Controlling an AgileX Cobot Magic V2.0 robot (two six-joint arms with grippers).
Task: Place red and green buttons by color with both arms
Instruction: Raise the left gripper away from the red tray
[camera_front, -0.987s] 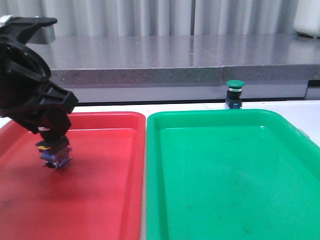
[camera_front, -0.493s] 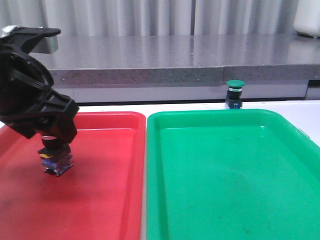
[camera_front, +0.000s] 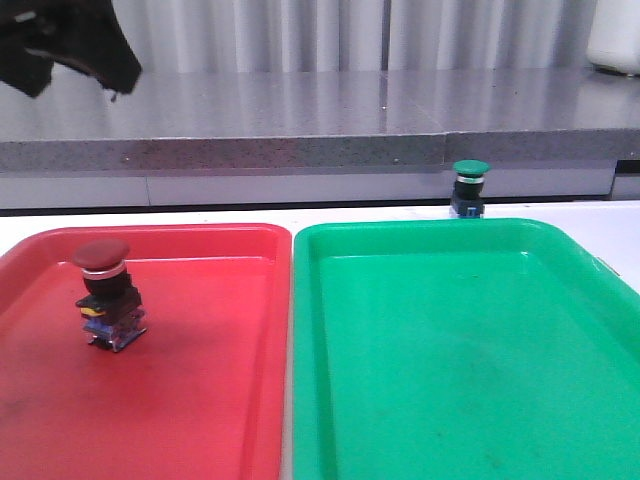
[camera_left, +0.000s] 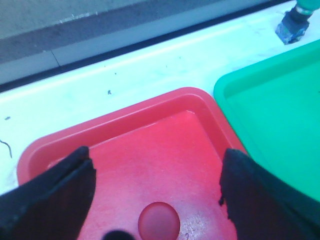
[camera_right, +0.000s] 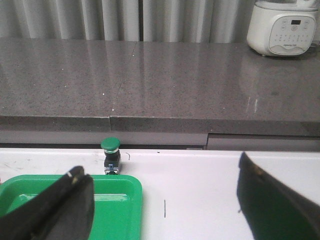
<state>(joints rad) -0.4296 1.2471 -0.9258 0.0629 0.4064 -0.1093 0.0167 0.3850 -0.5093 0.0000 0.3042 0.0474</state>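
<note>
1. The red button (camera_front: 103, 295) stands upright inside the red tray (camera_front: 200, 400), toward the tray's 10 o'clock corner in the front view, its dark red cap on top and its bluish contact block resting on the tray floor.
2. The left gripper (camera_left: 157, 200) hangs above that button with its jaws spread wide and nothing between them; in the left wrist view the red cap (camera_left: 159, 222) shows between the two dark fingers (camera_left: 50, 195), touching neither.
3. In the front view only a black piece of the left arm (camera_front: 60, 45) shows, at the picture's 10 o'clock corner, well apart from the button.
4. The green button (camera_front: 468, 188) stands upright on the white table (camera_front: 200, 216), just beyond the far rim of the green tray (camera_front: 460, 350), at about 1 o'clock from that tray's middle, not inside it.
5. The right gripper (camera_right: 162, 210) is wide open and holds nothing; the green button (camera_right: 110, 155) lies ahead of it, toward 11 o'clock in the right wrist view, clear of both fingers (camera_right: 55, 207).
6. The two buttons are well apart, each by its own tray.
7. A white appliance (camera_right: 282, 27) sits on the grey counter (camera_right: 150, 80) behind the table.
</note>
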